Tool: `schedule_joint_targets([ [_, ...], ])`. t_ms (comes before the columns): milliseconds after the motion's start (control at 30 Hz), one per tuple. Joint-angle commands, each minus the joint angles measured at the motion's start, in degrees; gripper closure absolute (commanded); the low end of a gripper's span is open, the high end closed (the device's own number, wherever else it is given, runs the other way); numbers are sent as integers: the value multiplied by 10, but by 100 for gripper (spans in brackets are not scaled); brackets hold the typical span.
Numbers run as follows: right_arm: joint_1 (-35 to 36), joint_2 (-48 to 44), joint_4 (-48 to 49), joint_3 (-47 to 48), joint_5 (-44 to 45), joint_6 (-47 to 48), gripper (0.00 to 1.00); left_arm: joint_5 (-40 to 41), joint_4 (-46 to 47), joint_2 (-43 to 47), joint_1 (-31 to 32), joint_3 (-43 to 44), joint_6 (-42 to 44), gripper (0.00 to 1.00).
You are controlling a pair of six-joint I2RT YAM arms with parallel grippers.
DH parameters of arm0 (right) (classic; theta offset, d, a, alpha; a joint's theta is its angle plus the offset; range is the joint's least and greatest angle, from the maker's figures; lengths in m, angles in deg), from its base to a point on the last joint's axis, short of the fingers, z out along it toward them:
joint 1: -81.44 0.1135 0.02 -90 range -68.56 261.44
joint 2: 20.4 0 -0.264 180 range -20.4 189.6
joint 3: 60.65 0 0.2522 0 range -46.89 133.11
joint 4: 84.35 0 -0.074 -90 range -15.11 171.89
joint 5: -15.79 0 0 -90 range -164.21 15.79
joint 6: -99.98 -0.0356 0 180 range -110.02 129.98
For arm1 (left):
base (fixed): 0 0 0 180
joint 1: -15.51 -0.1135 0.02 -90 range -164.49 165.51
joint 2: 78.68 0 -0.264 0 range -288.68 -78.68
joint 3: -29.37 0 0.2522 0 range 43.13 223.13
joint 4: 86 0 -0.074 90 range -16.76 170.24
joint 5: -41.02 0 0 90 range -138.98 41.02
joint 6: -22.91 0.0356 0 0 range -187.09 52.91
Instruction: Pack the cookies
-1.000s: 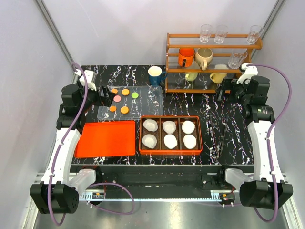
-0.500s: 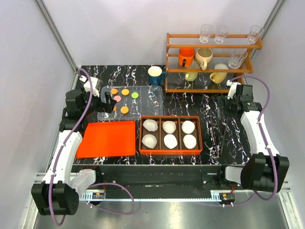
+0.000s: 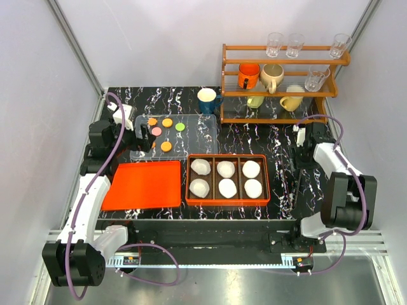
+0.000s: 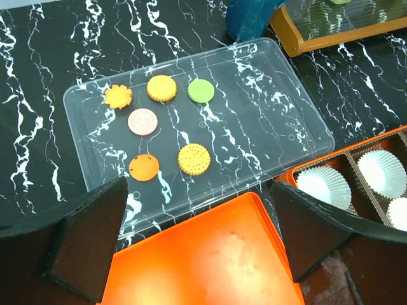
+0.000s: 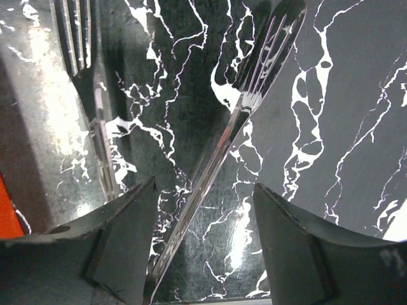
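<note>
Straddling metal tongs (image 5: 267, 70), faint overhead, the right tool (image 5: 203, 210) gapes.

All six cookies (image 3: 166, 146) lie flat on the clear tray (image 4: 299, 108), none touching. Far row: flower-shaped orange cookie (image 4: 118, 96), ridged orange cookie (image 4: 161, 88), smooth green cookie (image 4: 201, 91). The pink cookie (image 4: 142, 121) sits just in front of the first two. In the near row: plain orange cookie (image 4: 144, 167), dotted orange cookie (image 4: 193, 159).
</note>
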State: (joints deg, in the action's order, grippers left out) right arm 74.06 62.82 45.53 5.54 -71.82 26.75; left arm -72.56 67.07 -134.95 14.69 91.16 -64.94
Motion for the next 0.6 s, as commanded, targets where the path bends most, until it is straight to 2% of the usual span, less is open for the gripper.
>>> schedule_joint_targets([
  [0,-11,35,32,1,-4,15,34,-6,34,13,-1,-11,12,1],
  [267,-18,91,48,15,-12,16,50,-6,35,13,-1,-14,14,1],
  [333,-18,102,52,18,-12,15,59,-7,34,12,-1,-14,14,1],
  [467,-18,119,57,29,-13,13,65,-8,35,10,-1,-16,11,1],
  [567,-18,129,54,43,-18,7,77,-11,37,8,-1,-19,9,1],
])
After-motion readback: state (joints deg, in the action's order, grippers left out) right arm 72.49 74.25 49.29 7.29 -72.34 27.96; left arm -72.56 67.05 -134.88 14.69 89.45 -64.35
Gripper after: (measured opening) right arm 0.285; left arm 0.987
